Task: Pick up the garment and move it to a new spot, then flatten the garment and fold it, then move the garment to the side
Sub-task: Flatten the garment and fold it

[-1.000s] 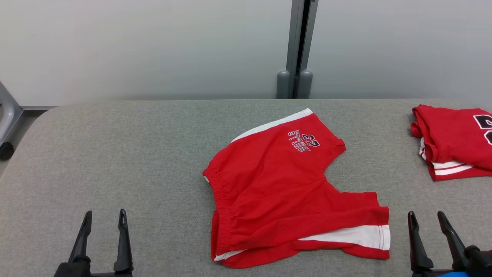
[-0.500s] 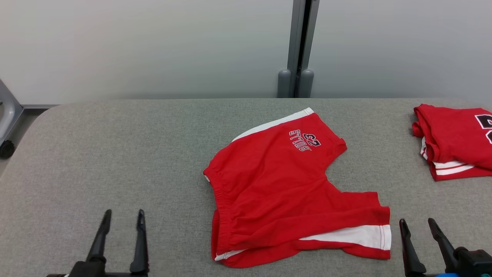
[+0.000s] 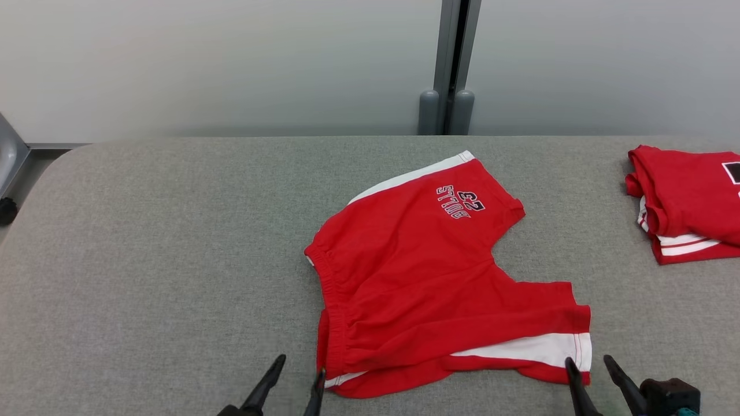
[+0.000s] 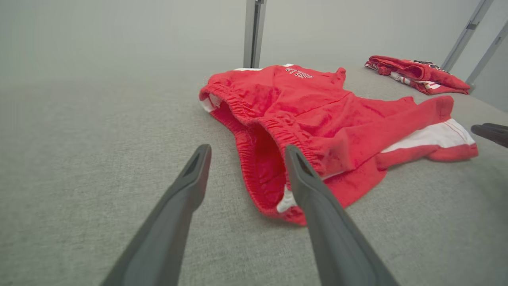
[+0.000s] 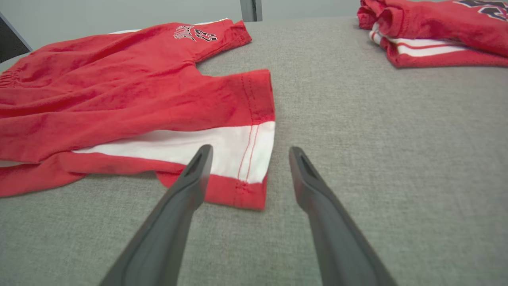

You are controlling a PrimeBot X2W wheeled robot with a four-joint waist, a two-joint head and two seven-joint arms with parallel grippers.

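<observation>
Two corners of the shorts (image 3: 428,277) look targeted: the left gripper (image 3: 300,365) hovers at their near waistband end and the right gripper (image 3: 588,360) at their near leg hem, each with jaws spread wide and holding nothing. The shorts lie rumpled on the table (image 3: 144,260), near edge partly folded under. Pinching both ends of that edge would likely lift the cloth evenly, without bunching. A folded jersey (image 3: 688,202) lies well to the shorts' right, probably the set-aside place.

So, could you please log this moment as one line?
stage: pre-grasp | left gripper: open, at waistband corner | right gripper: open, at leg hem | shorts: unfolded on table, unheld | folded red garment: far right
</observation>
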